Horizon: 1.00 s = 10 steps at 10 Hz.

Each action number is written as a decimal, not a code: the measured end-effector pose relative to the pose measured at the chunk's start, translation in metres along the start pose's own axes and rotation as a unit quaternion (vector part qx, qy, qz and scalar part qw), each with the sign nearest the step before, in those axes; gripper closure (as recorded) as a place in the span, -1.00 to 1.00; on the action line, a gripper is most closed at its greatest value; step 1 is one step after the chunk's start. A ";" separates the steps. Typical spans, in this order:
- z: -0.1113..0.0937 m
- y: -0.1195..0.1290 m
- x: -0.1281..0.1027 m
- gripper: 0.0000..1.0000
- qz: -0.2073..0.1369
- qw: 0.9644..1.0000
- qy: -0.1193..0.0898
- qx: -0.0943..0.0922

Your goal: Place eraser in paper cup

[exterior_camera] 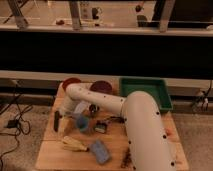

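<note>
The slim black bar over the left side of the wooden table (55, 152) is a finger of my gripper. The paper cup (80, 107) is white and stands just right of the arm's wrist, partly hidden by it. My gripper (63, 121) hangs down from the white arm (100, 100), to the left of the paper cup. I cannot tell whether it touches the eraser.
A small blue cup (82, 123) stands right of the gripper and a small metal cup (92, 108) behind it. A blue block (100, 151), a yellowish object (74, 144), a green tray (146, 93) and two dark red plates (101, 87) share the table.
</note>
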 end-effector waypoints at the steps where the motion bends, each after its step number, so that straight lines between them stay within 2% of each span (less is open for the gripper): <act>1: 0.001 0.000 0.000 -0.28 0.000 1.000 0.000 0.000; 2: 0.002 0.000 0.000 -0.15 0.000 1.000 0.000 -0.001; 5: 0.003 0.000 0.000 -0.10 -0.002 1.000 0.002 -0.001; 7: -0.001 0.000 -0.005 -0.07 0.001 1.000 -0.017 0.002; 10: -0.030 0.000 -0.026 0.46 -0.006 0.998 -0.058 0.022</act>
